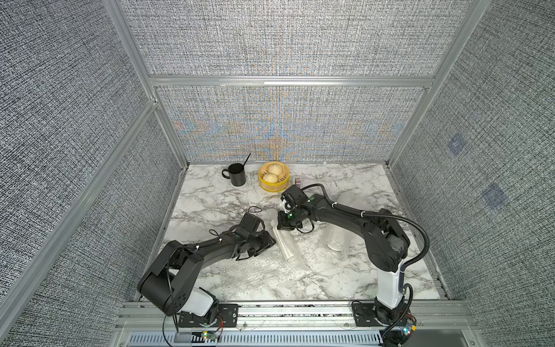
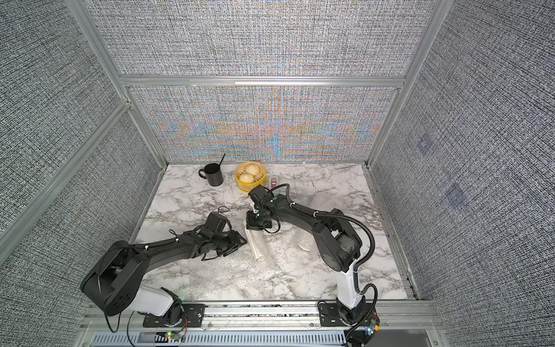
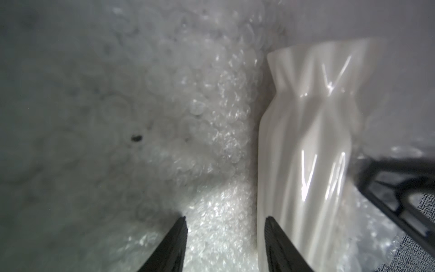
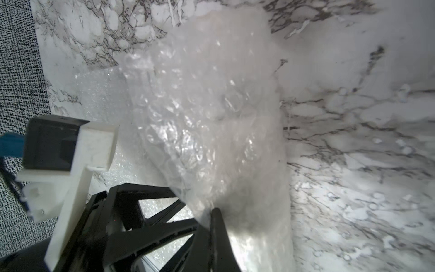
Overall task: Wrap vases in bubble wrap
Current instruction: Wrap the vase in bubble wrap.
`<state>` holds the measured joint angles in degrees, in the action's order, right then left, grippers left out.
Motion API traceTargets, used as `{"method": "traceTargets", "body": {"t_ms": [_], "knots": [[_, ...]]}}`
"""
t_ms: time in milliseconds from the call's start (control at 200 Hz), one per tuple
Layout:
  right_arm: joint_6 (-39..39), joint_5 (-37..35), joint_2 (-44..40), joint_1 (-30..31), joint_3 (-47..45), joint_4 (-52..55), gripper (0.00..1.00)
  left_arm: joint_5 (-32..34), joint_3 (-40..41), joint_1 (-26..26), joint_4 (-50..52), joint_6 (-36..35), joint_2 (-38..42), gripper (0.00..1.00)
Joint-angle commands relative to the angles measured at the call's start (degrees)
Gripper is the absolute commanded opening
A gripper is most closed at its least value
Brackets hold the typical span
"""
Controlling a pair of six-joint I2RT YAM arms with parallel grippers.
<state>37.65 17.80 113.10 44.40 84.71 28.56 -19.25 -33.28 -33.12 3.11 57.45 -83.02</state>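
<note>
- Location: the slim white ribbed ceramic vase with a narrow neck (image 1: 283, 243) lies on its side on the marble-patterned desk (image 1: 216, 198). It sits between the two hands, on the clear dotted bubble wrap sheet (image 1: 255, 272).
- Left hand (image 3: 225, 217): the jaws stand apart with nothing clamped between them. One finger (image 3: 280, 247) is at the vase body (image 3: 306, 153); contact cannot be confirmed.
- Right hand (image 1: 283, 224): closed at the rear end of the vase. It appears to pinch a fold of bubble wrap (image 4: 200, 117) that lies over the vase.
- Hazard, slip: the pinch takes only a thin fold of glossy film. A sideways pull may free it, and the sheet would likely spring flat.
- Hazard, roll: the vase is round and lies loose. A push from the left finger may roll it off the sheet instead of into it.
- Hazard, coverage: the neck is bare in the left wrist view. A short fold would leave the mouth exposed.
- Orientation: the long axis is horizontal and runs diagonally from the right hand toward the front rail (image 1: 300, 309).
- Orientation, ends: the neck and mouth are at the end away from the left fingers. This is judged to be the rear end.
</note>
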Motion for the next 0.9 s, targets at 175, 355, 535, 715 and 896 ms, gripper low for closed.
{"method": "traceTargets", "body": {"t_ms": [175, 355, 535, 715, 896], "knots": [[3.14, -7.24, 1.02, 2.83, -0.59, -3.20, 0.00, -0.47, 6.21, 0.86, 0.45, 3.30, 7.86, 0.51], [3.83, -7.36, 1.84, 3.59, -1.72, -4.94, 0.00, -0.75, 9.18, -0.02, -0.27, 4.24, 15.98, 0.51], [3.87, -7.43, 1.90, 4.02, -1.74, -5.42, 0.00, -1.35, 6.05, -2.33, -1.14, 0.70, 18.03, 0.51], [3.76, -7.23, 1.90, 4.12, -1.75, -5.48, 0.00, -1.68, 3.04, -4.39, -3.52, -0.08, 12.71, 0.50], [3.73, -7.09, 1.68, 4.07, -1.91, -5.64, 0.00, -1.58, 2.69, -4.60, -4.31, 0.06, 9.02, 0.38]]}}
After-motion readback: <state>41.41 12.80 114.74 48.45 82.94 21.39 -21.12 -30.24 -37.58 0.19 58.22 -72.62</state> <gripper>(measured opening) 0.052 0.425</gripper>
